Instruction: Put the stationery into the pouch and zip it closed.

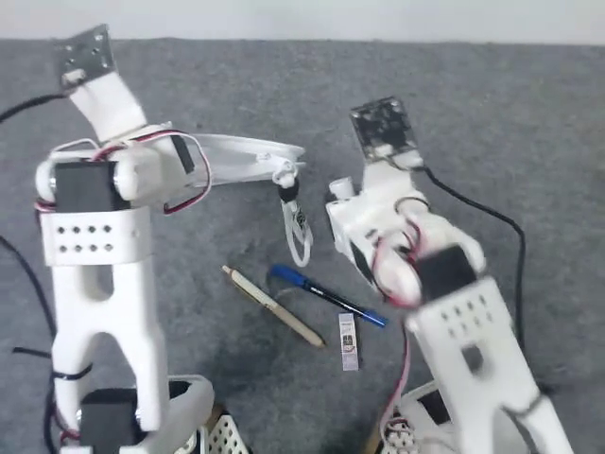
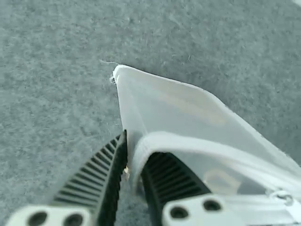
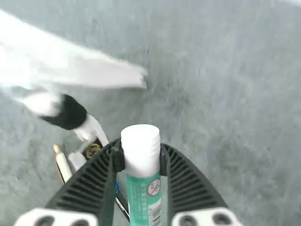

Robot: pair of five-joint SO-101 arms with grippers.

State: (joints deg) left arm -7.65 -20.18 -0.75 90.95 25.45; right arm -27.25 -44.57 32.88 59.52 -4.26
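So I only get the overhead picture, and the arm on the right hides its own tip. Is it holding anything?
Observer: Yes. In the right wrist view, the right fingers are shut on a glue stick with a white cap and a green label.
Visitor: And does the other arm really grip that clear bag, or does the bag just lie against it?
Observer: It grips it. In the left wrist view, the left fingers are closed on one edge of the pouch, and the rest of the pouch sticks out beyond them over the grey carpet.
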